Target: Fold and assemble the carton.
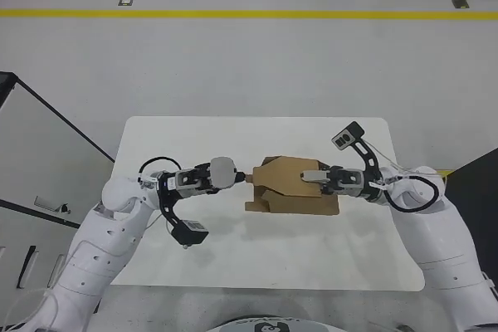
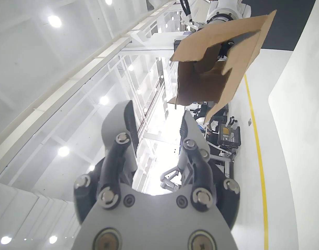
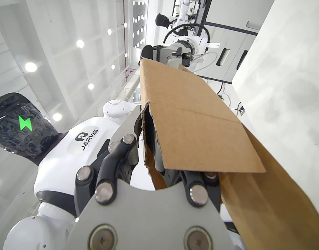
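A brown carton [image 1: 292, 189], partly folded with its flaps loose, is at the middle of the white table [image 1: 232, 141]. My right gripper [image 1: 310, 176] comes in from the right and is shut on a wall of the carton [image 3: 190, 120]. In the right wrist view, one of the right gripper's [image 3: 146, 141] fingers [image 3: 128, 131] lies outside the wall and the other is hidden under a flap. My left gripper [image 1: 242, 176] is just off the carton's left end. In the left wrist view the left gripper [image 2: 158, 120] is open with nothing between its fingers, and the carton's open end [image 2: 201, 87] is a short way ahead.
A dark-framed cabinet [image 1: 17, 158] stands off the table's left side. A yellow floor line [image 1: 249, 13] runs behind the table. Bare table surface lies in front of and behind the carton.
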Available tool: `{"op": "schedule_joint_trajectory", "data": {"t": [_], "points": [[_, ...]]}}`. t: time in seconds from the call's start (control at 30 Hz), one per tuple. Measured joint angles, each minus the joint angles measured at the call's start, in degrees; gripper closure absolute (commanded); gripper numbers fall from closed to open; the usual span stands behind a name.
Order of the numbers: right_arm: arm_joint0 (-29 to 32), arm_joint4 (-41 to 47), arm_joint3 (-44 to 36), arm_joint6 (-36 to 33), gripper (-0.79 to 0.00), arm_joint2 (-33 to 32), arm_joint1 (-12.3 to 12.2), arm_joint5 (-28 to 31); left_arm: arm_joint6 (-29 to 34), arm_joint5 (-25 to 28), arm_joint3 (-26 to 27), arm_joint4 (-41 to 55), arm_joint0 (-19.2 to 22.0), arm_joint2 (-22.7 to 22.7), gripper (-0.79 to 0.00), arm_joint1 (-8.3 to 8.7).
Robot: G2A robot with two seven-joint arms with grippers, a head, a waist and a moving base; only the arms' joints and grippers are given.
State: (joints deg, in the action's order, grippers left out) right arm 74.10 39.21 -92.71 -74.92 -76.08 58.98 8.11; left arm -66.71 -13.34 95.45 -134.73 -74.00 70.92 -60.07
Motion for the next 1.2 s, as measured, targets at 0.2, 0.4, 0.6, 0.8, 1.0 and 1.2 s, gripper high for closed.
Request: {"op": "schedule_joint_trajectory", "data": {"t": [0.2,0.4,0.6,0.8,1.0,1.2], "points": [[0.3,-2.7,-0.7,0.0,0.0,-1.1,-0.4,0.9,2.0,6.8,1.8,1.2,-0.5,1.2,-0.271,0.47],[0.9,-2.9,-0.9,0.3,0.0,-1.9,-0.6,1.6,6.1,17.2,4.1,4.9,-1.7,2.8,-0.785,0.93],[0.9,-2.9,-0.8,0.3,0.0,-1.9,-0.6,1.6,6.2,16.7,3.9,5.2,-1.9,2.8,-0.785,0.92],[0.9,-2.9,-0.8,0.3,0.0,-1.9,-0.6,1.6,21.3,32.4,4.7,22.9,-5.2,6.1,-0.785,0.76],[0.9,-2.9,-0.8,0.3,0.0,-1.9,-0.6,1.6,23.0,34.2,5.1,26.3,-5.6,6.2,-0.785,0.73],[0.9,-2.9,-0.8,0.3,0.0,-1.9,-0.6,1.6,33.0,42.8,5.0,37.8,-6.0,8.3,-0.785,0.65]]}}
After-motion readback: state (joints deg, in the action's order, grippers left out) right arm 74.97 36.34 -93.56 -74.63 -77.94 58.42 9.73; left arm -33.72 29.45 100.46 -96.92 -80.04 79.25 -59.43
